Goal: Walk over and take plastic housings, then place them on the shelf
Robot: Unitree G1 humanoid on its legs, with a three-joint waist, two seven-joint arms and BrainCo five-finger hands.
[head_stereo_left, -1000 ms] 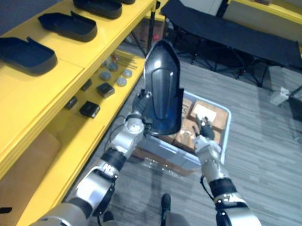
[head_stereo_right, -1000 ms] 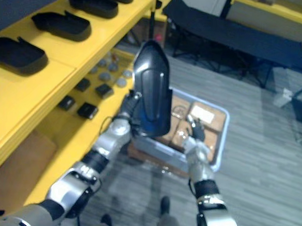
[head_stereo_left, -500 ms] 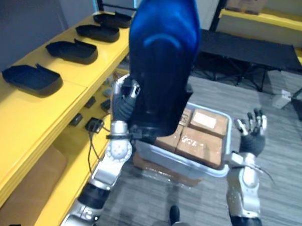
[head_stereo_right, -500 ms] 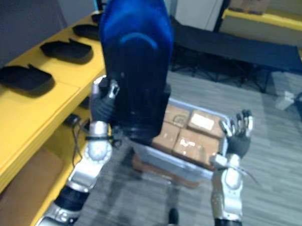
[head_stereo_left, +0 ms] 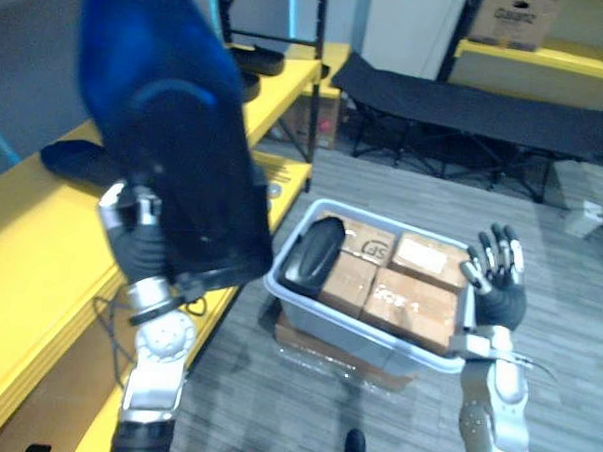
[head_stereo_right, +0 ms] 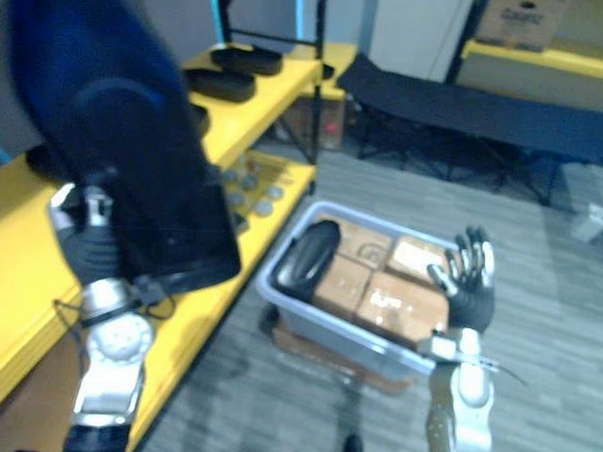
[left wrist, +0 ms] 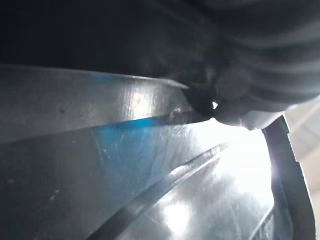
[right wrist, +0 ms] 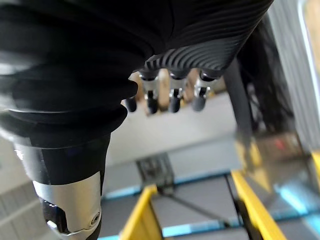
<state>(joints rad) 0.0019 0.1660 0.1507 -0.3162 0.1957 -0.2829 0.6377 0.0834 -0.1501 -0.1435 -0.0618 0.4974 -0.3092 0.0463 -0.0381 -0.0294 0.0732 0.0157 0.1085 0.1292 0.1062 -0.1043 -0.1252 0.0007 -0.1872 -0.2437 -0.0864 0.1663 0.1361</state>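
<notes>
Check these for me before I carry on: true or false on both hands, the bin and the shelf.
1. The left hand grips the held housing, raised beside the yellow shelf. True.
2. The right hand carries a second housing. False: it is open and holds nothing, lifted near the grey bin.
3. The grey bin is empty. False: it holds cardboard boxes and a spare housing.
4. Dark shelved housings lie on the yellow shelf's top level. True.
</notes>
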